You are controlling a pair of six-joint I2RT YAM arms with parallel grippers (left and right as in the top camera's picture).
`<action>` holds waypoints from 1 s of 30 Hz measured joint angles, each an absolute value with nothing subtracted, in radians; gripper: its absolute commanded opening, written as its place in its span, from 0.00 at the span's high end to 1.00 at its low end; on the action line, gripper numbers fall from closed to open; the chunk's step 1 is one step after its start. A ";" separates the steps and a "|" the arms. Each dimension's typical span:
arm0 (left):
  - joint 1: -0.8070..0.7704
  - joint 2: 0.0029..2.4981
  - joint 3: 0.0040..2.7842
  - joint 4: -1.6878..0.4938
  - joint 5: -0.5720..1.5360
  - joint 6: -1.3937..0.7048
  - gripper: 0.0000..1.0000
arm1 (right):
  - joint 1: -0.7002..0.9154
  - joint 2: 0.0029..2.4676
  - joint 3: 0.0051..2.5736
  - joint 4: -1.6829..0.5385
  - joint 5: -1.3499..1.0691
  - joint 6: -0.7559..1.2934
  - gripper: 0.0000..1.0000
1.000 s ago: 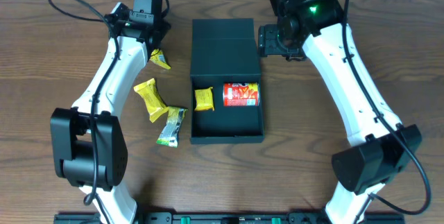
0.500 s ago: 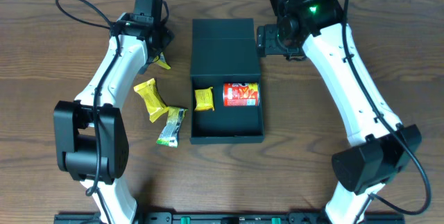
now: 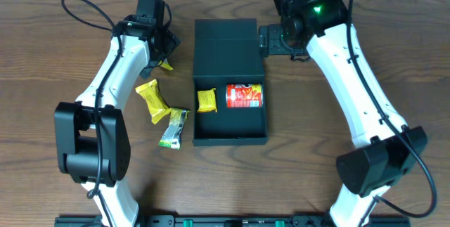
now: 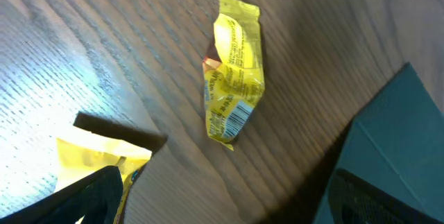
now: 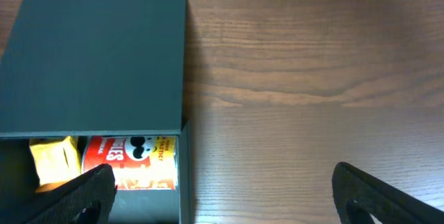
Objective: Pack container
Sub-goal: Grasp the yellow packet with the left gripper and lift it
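The dark teal container [image 3: 230, 132] lies open mid-table, its flap lid [image 3: 225, 41] folded back. Inside are a small yellow packet [image 3: 206, 100] and a red chip can [image 3: 244, 95]. My left gripper [image 3: 164, 46] is open and empty, hovering over a yellow snack packet [image 3: 163, 62] left of the lid. That packet shows in the left wrist view [image 4: 232, 78], ahead of the open jaws [image 4: 222, 210]. My right gripper [image 3: 271, 41] is open and empty beside the lid's right edge. In the right wrist view its jaws [image 5: 229, 207] straddle the container's right wall, with the can [image 5: 132, 163] at the left.
Another yellow packet [image 3: 152, 100] and a green-silver packet [image 3: 174, 127] lie on the wood table left of the container. The yellow one also shows at the lower left of the left wrist view [image 4: 97, 158], and the container's corner [image 4: 395, 141] at its right.
My left arm has shifted slightly right toward the container's lid, staying above the yellow packet. The right arm has barely moved.
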State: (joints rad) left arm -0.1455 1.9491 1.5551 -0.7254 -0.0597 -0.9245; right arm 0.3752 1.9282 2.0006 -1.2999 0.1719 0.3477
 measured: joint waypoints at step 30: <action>-0.120 2.220 1.714 -0.729 -0.052 -0.933 0.04 | 0.332 1.928 2.001 -1.345 0.174 0.348 0.01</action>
State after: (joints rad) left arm -0.1196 2.2200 1.7138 -0.7292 -0.0517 -0.9333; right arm 0.3321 1.9282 2.0006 -1.3453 0.1741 0.3477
